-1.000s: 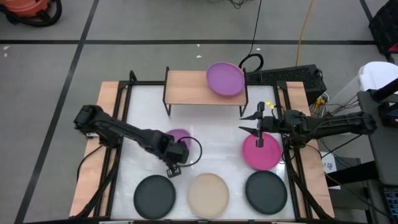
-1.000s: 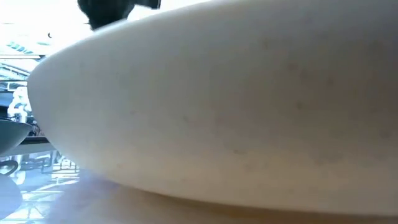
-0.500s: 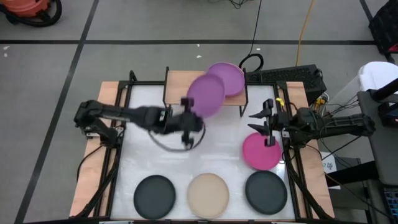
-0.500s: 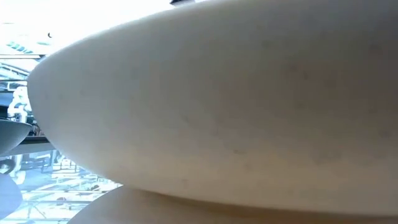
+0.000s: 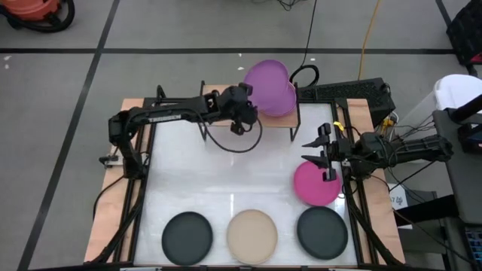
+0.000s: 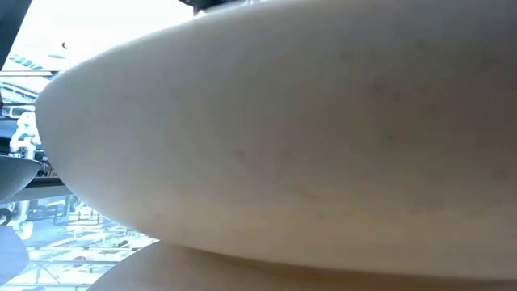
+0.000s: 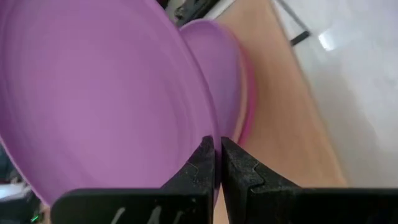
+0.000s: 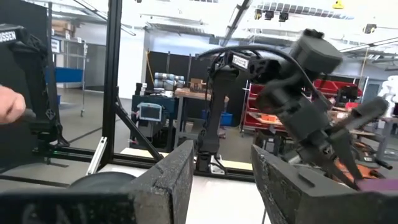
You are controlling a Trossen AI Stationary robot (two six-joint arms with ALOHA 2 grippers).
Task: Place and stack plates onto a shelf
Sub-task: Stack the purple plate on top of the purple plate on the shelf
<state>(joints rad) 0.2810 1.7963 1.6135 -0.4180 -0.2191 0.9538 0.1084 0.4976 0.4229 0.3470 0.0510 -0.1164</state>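
In the high view my left gripper (image 5: 245,105) reaches over the shelf (image 5: 222,105), shut on a purple plate (image 5: 263,79). That plate hangs tilted over a second purple plate (image 5: 282,102) lying on the shelf's right part. The left wrist view shows the held plate (image 7: 93,93), the shelf plate (image 7: 217,68) and a pink rim (image 7: 247,93) under it. My right gripper (image 5: 311,150) is open and hovers over the magenta plate's (image 5: 316,187) far edge. Two black plates (image 5: 187,237) (image 5: 322,229) and a beige plate (image 5: 252,235) lie along the near edge. My left gripper (image 7: 217,149) pinches the purple plate's rim (image 7: 202,134) between its two fingers, on the side nearest the arm. The fingers come from the table's left. The plate is lifted clear and tilted above the plate on the shelf.
The beige plate (image 6: 283,137) fills the low view. The shelf's left half is bare wood (image 7: 280,112). The white tabletop (image 5: 226,173) lies open between the shelf and the near row. The right wrist view looks into the room, with the other arm (image 8: 298,68) and a person's hand (image 8: 9,106).
My left gripper took the purple plate off the table at centre-left, lifted it and carried it toward the far edge and right, up over the shelf. The plate is now tilted above the purple plate lying there.
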